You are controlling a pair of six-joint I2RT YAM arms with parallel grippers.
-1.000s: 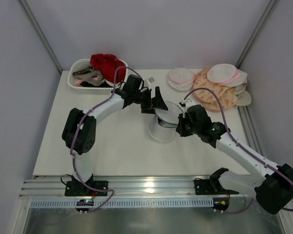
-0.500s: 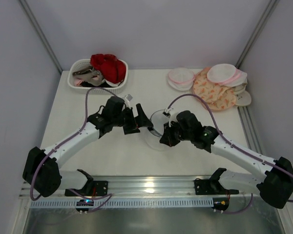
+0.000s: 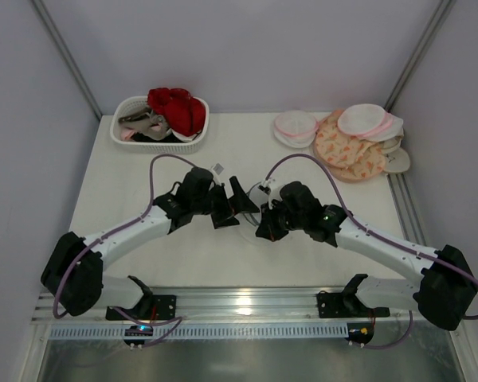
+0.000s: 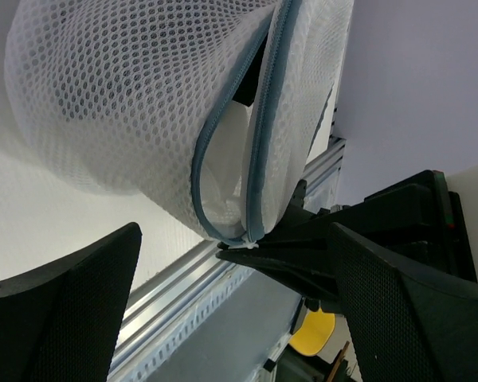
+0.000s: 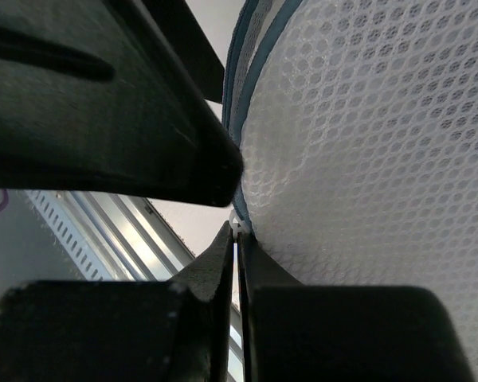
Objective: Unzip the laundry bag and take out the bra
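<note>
The laundry bag (image 4: pixel 127 95) is white mesh with a grey-blue zipper rim, and it hangs tilted at mid-table between both arms. Its zipper gapes partly open, and black fabric of the bra (image 4: pixel 223 171) shows inside. My right gripper (image 5: pixel 237 231) is shut on the small white zipper pull (image 4: pixel 251 243) at the bag's lower edge (image 5: pixel 366 143). My left gripper (image 4: pixel 235 298) stands wide open just short of the bag, a finger on either side and nothing between them. From above, the left gripper (image 3: pixel 237 208) and right gripper (image 3: pixel 264 223) nearly meet, and the bag (image 3: pixel 262 189) is mostly hidden.
A white basket (image 3: pixel 143 139) holding a red garment (image 3: pixel 175 107) sits at the back left. Pink-rimmed round pouches (image 3: pixel 295 126) and peach patterned pouches (image 3: pixel 350 153) lie at the back right. A metal rail (image 3: pixel 239 306) runs along the near edge.
The left arm has swung from near the basket toward the near edge, and its open gripper now faces the bag. The right gripper drew the bag nearer and to the left, still shut.
</note>
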